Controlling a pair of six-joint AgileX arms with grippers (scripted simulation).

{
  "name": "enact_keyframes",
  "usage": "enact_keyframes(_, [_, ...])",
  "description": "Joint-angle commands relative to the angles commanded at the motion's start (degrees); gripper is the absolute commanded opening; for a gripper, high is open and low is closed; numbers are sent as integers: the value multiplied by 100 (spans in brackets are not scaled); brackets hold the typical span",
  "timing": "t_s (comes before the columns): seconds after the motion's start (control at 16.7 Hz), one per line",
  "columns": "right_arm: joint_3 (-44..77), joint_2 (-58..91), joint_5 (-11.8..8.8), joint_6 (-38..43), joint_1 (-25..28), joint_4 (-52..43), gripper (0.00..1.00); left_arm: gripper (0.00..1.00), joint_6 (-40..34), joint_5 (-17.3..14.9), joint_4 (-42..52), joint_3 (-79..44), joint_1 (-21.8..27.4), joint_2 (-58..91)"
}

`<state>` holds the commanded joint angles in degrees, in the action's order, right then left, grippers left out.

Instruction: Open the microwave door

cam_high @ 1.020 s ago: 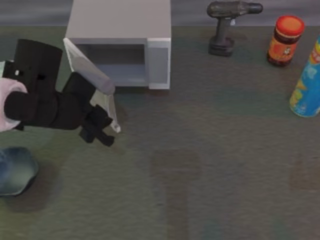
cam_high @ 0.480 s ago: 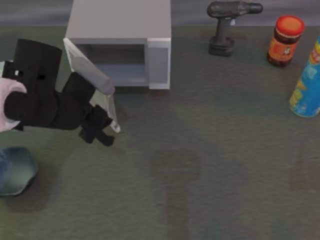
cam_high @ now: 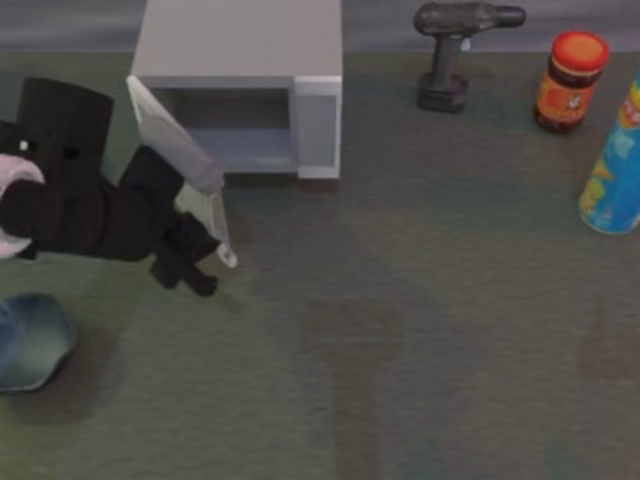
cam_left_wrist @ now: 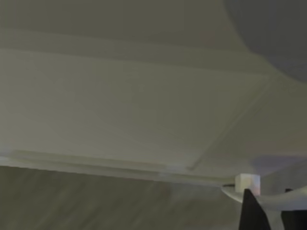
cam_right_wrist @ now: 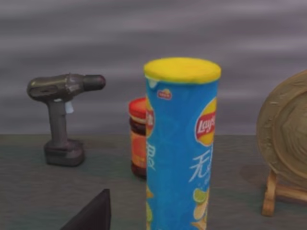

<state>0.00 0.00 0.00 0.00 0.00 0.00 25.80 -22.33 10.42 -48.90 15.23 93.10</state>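
The left gripper's fingers (cam_high: pixel 200 282) are sitting at the free edge of the microwave door (cam_high: pixel 180 160), low down near its outer corner, but whether they are clamped on that edge or merely pressed against it I cannot tell: from above they are a dark cluster, and the left wrist view is showing only two dark fingertips (cam_left_wrist: pixel 254 211) under the pale door frame (cam_left_wrist: pixel 144 115) with a small white tab (cam_left_wrist: pixel 247 181) just above them. The left gripper (cam_high: pixel 190 265) is reaching in from the tabletop's left edge, which puts it on the outside of the swing, a sensible place for drawing the panel round its hinge.

The microwave (cam_high: pixel 240 50) is standing at the tabletop's far edge, left of centre, its front facing the near edge. The door is hinging at the front's left side and is standing well open, angling out toward the near-right, so the grey cavity (cam_high: pixel 240 130) is lying exposed beside the control panel (cam_high: pixel 318 128). Judging by that angle, the opening is largely done, with perhaps a little more swing available.

The right arm is parked out of the top view; its wrist camera is looking across the tabletop's right side at a blue chips can (cam_right_wrist: pixel 184 148), a red-lidded jar (cam_right_wrist: pixel 138 139) behind it, a cordless drill (cam_right_wrist: pixel 61 120) and a round wooden disc on a stand (cam_right_wrist: pixel 285 143), and one of its fingertips is showing. A blue-grey rounded object (cam_high: pixel 30 340) is lying near the tabletop's left edge, apart from the arm.
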Motion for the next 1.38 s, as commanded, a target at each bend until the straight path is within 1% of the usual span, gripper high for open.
enact_keyframes(0.18, [0, 0, 0, 0, 0, 0, 100, 0, 203, -115, 94, 5, -103, -1])
enact_keyframes(1.38, [0, 0, 0, 0, 0, 0, 100, 0, 212, -120, 98, 6, -107, -2])
